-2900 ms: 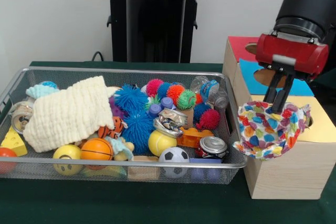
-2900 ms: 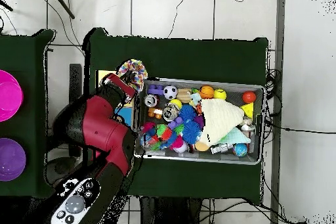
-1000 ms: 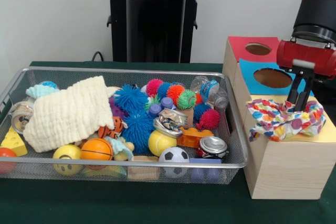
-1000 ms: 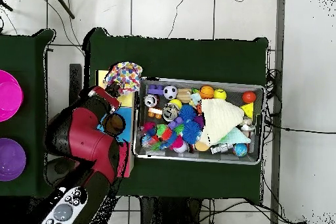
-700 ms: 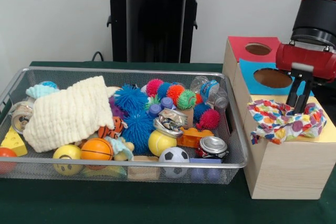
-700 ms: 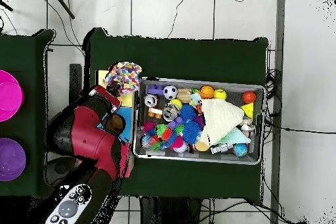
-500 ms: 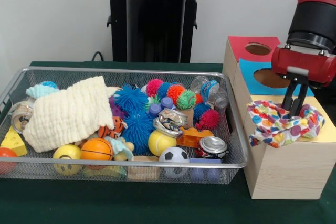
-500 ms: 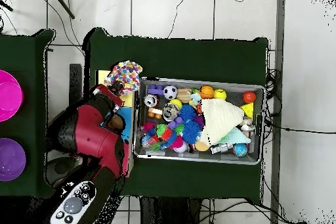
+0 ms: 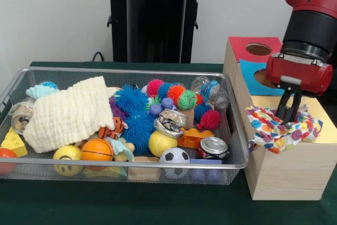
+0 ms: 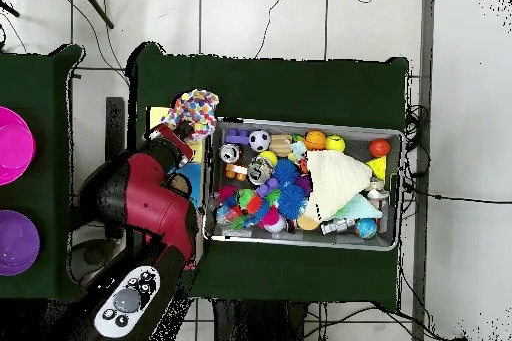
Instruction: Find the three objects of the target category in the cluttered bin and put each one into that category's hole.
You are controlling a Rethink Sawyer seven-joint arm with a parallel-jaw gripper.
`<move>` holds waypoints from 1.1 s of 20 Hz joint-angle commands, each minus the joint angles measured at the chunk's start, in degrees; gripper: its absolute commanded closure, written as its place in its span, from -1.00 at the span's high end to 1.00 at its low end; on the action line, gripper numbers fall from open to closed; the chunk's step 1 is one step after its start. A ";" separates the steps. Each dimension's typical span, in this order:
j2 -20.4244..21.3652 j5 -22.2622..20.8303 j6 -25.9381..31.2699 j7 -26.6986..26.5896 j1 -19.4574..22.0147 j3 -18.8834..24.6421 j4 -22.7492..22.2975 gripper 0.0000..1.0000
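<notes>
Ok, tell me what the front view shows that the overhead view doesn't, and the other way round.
Only the front view shows the red-panelled hole and the soccer ball's side. Only the overhead view shows a pink and a purple bowl beside the table and the arm's whole reach. Both show the wire bin, the cream cloth and the gripper at the patchy cloth.

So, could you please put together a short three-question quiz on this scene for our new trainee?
1. True or false: the patterned cloth lies inside the wire basket.
2. Which panel colour is on the box top under the cloth: A red, B blue, C yellow?
3. Fill in: the cream waffle cloth lies at the basket's ____ end in the front view.

Key:
1. False; it is draped on the yellow panel, with the gripper at it.
2. C
3. left
</notes>
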State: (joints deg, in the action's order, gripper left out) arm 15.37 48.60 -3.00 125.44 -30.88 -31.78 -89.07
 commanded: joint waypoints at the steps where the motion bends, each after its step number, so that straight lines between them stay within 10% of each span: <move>1: -2.01 -1.24 1.21 11.83 7.43 16.48 -1.52 -1.00; 22: -3.82 3.69 9.45 13.52 2.91 10.47 0.33 -1.00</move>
State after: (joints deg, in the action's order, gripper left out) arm 16.67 49.89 -3.00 125.44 -26.48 -27.78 -87.17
